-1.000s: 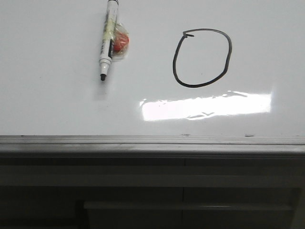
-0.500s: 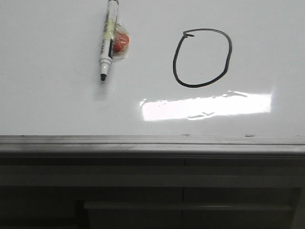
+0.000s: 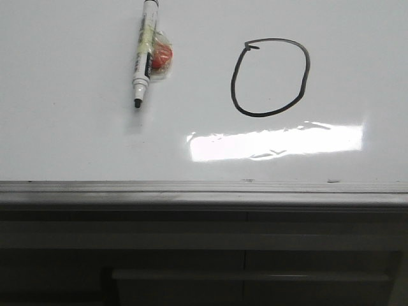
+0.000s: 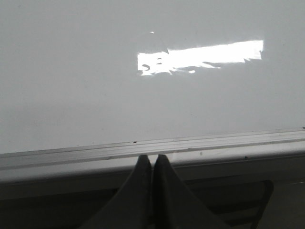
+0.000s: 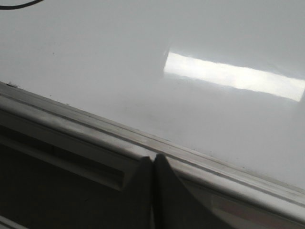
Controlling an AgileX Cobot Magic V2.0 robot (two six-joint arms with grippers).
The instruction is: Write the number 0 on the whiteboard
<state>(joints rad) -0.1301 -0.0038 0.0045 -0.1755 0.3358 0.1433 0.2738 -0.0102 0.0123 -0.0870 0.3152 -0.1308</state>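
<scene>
The number 0, a thin black oval with a small tick at its upper left, is drawn on the glossy whiteboard right of centre in the front view. A short arc of it shows in the right wrist view. My left gripper is shut and empty, back over the board's grey rail. My right gripper is shut and empty, also over the rail. Neither gripper shows in the front view.
A white marker with its black tip bare lies on the board at the upper left, next to a small orange-red object in clear wrap. Bright glare lies below the 0. The grey rail runs along the near edge.
</scene>
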